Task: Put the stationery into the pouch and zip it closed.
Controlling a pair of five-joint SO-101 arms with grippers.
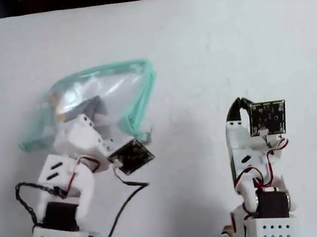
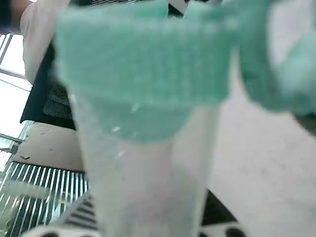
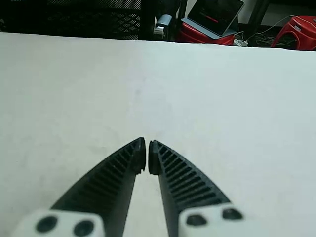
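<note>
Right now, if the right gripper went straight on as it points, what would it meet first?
Probably nothing: ahead of the right gripper the way looks free, just table to its far edge.

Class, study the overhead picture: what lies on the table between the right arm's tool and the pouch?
The stretch is bare: the high view shows plain white table between the right tool and the pouch.
</note>
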